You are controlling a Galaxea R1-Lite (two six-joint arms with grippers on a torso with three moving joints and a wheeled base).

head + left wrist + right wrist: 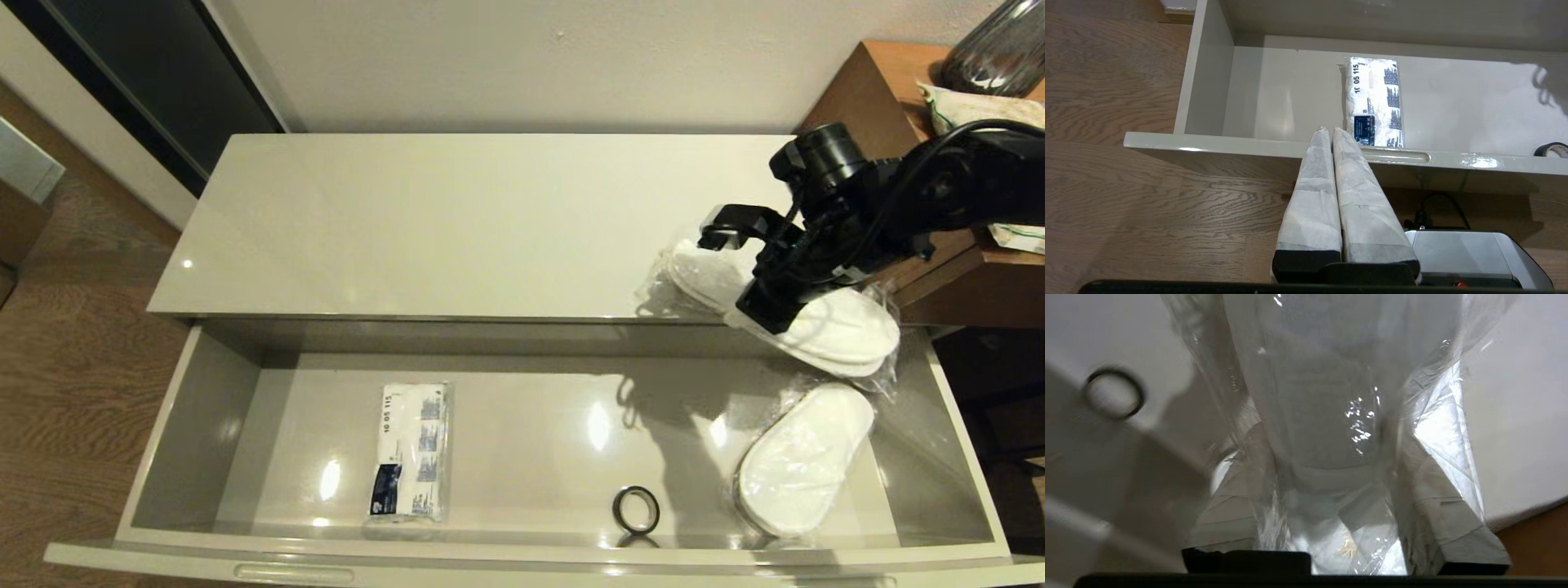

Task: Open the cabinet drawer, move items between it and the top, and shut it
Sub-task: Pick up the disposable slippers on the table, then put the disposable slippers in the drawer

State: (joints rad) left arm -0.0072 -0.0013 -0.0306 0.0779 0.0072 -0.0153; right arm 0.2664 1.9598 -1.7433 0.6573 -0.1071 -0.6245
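Note:
The cabinet drawer (167,425) stands pulled out, its front rim (1208,143) showing one slot handle (1396,156). A tissue pack (411,453) with a dark blue label (1374,102) lies flat on the drawer floor, left of middle. One pack of slippers (804,461) rests in the drawer's right end. My right gripper (747,273) is shut on a second pack of slippers (841,331) in clear plastic (1331,416), held over the front right edge of the top (457,220). My left gripper (1329,130) is shut and empty, just outside the drawer front.
A small black ring (636,509) lies on the drawer floor near the front, between the tissue pack and the slippers. A brown wooden unit (963,278) with a dark vase (996,49) stands right of the cabinet. Wooden floor (1126,204) surrounds the drawer.

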